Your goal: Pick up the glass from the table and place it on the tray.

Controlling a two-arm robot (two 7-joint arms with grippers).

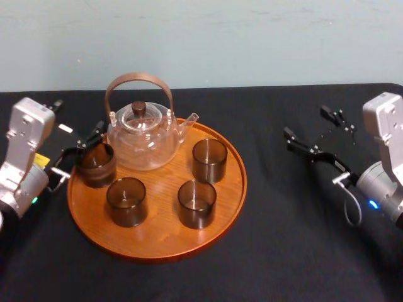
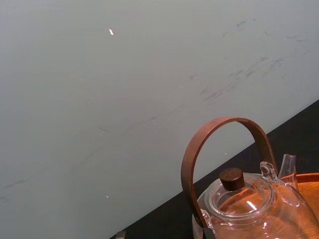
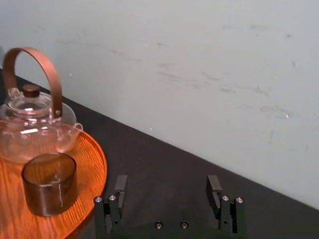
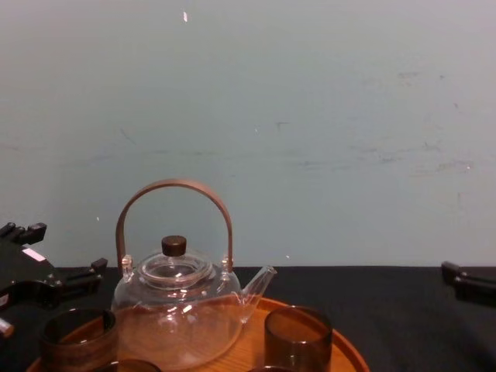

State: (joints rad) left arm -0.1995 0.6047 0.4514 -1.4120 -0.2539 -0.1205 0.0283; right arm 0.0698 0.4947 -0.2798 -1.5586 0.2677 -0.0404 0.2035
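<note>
The round wooden tray (image 1: 160,248) lies left of centre on the black table (image 1: 289,239). One dark glass (image 1: 96,165) stands upright on the tray's left edge, seen lower left in the chest view (image 4: 77,337). My left gripper (image 1: 80,151) is just to that glass's left, fingers spread wide and open, slightly above and behind its rim in the chest view (image 4: 58,256). I cannot tell whether a finger touches the glass. My right gripper (image 1: 313,129) hovers open over bare table far to the tray's right, with nothing between its fingers (image 3: 119,186).
A clear glass teapot (image 1: 141,135) with a brown arched handle stands at the back of the tray. Three more dark glasses (image 1: 196,203) stand on the tray's middle and front. A pale wall runs behind the table.
</note>
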